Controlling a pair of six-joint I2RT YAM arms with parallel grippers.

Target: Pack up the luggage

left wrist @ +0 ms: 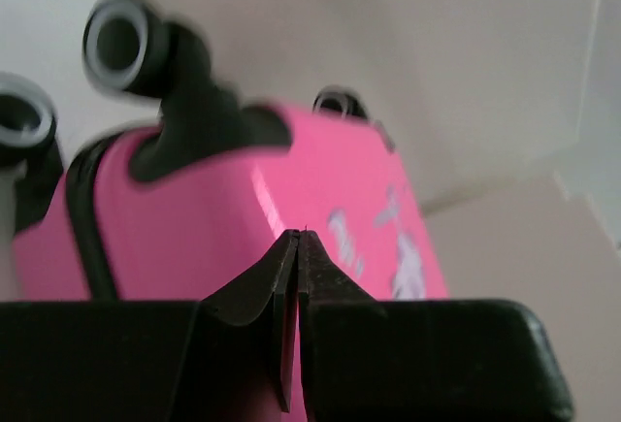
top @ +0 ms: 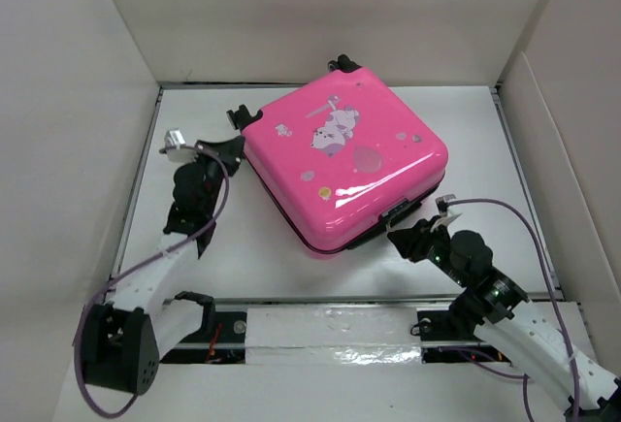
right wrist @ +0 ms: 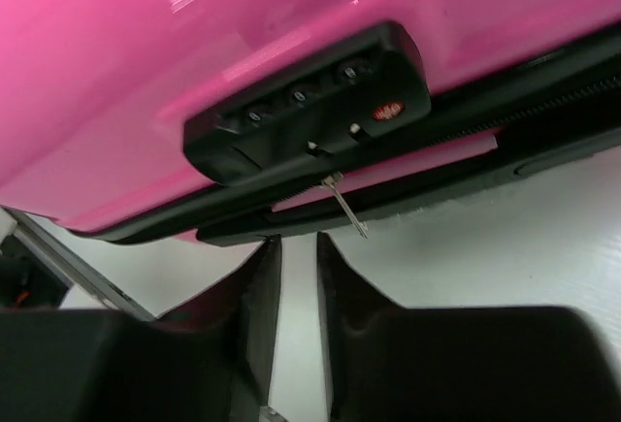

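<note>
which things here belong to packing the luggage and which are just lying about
job: luggage, lid down; its combination lock; zipper pull; left gripper; right gripper
just there: table; white walls; shiny strip at the near edge

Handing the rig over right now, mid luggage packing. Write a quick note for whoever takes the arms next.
Left gripper: shut, nothing between the fingers, at the luggage's wheel corner; I cannot tell if it is touching.
Right gripper: jaws a narrow gap apart, empty, just short of the zipper pull hanging under the combination lock.
Luggage: lies flat on the table, printed side up, lid down.
Done: lid lowered.
Left: the zip's state is unclear by the lock; probably take the pull and finish closing.
</note>
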